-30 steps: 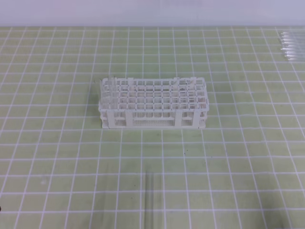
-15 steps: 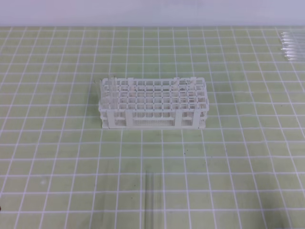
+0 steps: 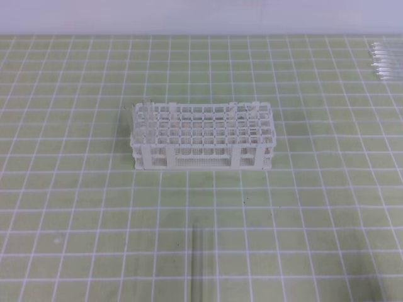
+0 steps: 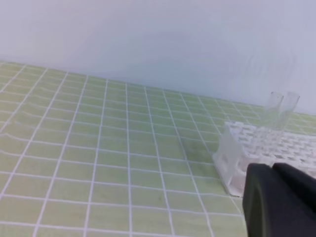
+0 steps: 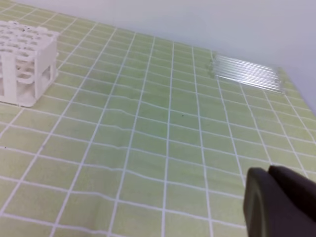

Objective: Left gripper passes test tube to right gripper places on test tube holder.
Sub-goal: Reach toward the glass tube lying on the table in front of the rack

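The left hand [image 4: 279, 197] is shut tight and holds nothing. The right hand [image 5: 279, 202] is shut and empty too. The tube [image 3: 194, 264] lies flat on the counter [image 3: 75, 207], well in front of the rack [image 3: 201, 135]. It looks light, thin, slippery and easy to break, so pinch it gently near one end.

Qty: 1 test tube holder [image 3: 203, 136], white lattice. 2 clear tubes [image 4: 279, 111] standing upright in its end. 1 test tube [image 3: 195, 264] lying on mat [image 3: 75, 207]. 1 batch of spare tubes [image 5: 247, 74] far right; exact no. indeterminable. 2 grippers: left gripper [image 4: 274, 170], right gripper [image 5: 269, 173].
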{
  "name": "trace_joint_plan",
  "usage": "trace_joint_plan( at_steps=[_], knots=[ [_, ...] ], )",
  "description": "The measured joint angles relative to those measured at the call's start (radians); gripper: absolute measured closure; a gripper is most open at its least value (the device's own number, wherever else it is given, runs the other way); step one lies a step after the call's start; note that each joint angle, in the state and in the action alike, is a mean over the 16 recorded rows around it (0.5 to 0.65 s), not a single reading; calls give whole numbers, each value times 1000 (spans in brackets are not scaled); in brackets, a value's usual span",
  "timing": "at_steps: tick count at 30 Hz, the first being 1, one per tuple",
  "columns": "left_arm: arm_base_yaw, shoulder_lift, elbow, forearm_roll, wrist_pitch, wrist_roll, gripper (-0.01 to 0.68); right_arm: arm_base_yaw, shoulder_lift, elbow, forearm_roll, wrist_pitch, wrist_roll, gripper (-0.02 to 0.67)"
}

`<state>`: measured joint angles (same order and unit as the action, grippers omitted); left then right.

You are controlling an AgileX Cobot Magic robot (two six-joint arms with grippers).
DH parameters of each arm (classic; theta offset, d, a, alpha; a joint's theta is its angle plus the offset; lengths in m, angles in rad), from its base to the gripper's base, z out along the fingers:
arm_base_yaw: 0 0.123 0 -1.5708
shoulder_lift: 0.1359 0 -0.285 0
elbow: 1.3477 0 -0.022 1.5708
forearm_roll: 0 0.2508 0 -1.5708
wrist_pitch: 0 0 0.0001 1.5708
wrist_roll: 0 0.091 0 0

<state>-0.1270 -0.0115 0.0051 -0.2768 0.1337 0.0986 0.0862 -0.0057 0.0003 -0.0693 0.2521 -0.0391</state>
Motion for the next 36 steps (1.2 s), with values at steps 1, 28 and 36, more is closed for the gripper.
trace_joint_plan(
  at_steps=[1,28,36],
  knots=[
    [0,0,0,-15,-11,-1,675,0,0,0,29,-6,0,666],
    [0,76,-61,-142,-16,-84,675,0,67,-66,623,-166,-3,665],
    [0,354,-249,-147,148,-58,675,0,288,-295,532,76,-4,665]
  ],
)
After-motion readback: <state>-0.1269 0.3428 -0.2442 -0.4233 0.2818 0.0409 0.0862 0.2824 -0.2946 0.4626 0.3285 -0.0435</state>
